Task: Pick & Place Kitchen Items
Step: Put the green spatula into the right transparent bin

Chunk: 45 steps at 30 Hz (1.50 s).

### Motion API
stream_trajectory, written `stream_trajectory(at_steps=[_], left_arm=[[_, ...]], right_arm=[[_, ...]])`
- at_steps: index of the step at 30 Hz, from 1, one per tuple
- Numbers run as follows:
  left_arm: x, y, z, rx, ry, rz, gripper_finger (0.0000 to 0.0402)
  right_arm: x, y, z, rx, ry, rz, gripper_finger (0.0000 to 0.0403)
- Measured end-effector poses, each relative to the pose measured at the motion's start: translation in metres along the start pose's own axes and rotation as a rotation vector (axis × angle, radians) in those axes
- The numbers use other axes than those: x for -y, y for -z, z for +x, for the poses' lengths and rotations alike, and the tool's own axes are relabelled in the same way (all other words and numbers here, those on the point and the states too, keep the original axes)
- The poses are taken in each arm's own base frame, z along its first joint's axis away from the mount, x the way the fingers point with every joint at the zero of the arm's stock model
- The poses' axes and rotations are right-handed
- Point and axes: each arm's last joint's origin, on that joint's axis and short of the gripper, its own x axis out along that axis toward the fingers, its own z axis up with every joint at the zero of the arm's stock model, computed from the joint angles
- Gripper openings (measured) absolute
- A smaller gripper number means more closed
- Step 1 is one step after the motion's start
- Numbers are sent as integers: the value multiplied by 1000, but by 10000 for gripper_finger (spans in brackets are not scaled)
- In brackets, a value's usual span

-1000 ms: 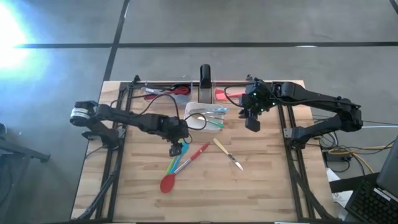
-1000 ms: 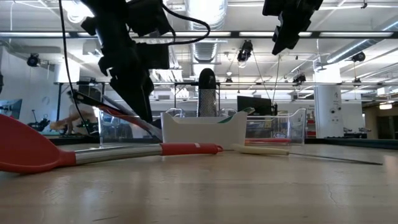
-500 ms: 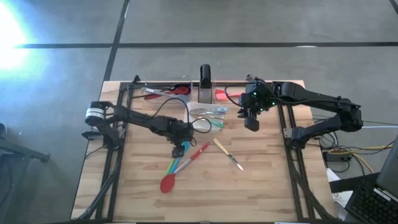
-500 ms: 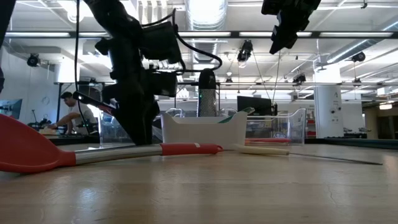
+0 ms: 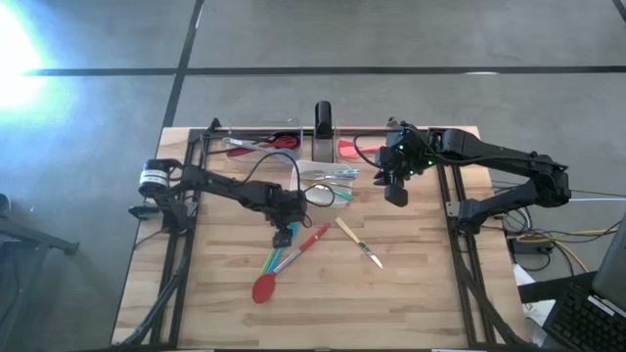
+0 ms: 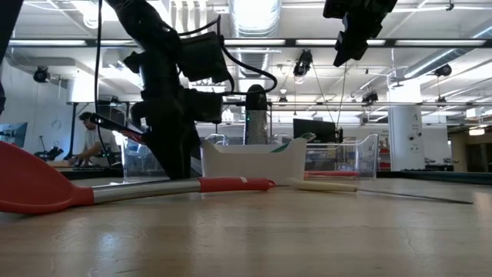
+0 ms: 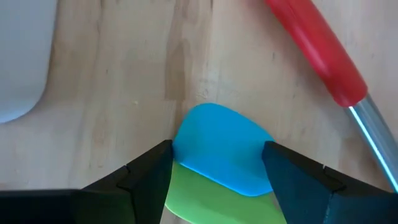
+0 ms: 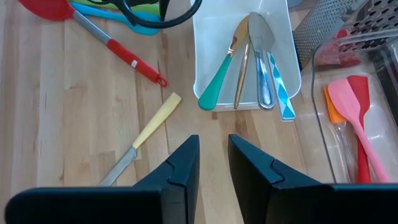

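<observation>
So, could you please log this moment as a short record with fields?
left gripper: open, fingers either side of the blue spoon lying on a green spoon
right gripper: raised above the table, holding nothing
white dish: holds four small pieces of cutlery
loose on table: red-handled spoon, pale-handled knife

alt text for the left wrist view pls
The left gripper has its fingers open around the tip of a blue spoon lying over a green one on the wooden table. A red-handled utensil lies beyond.
</observation>
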Motion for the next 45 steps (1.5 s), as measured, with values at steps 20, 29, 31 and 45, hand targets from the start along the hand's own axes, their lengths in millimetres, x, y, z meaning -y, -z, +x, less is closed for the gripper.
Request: stream_trajectory(at_steps=[20,29,31,45], left_arm=[[20,-4,-27,-19,79,38,248],[23,-4,-27,-33,81,20,273],[27,-3,-26,-37,85,32,289],[36,11,-28,-173,5,-145,314]], right_arm=[[0,0,0,-2,0,-3,79],[0,0,0,-2,0,4,86],[0,1,1,-2,0,5,88],[0,0,1,-2,0,5,77]])
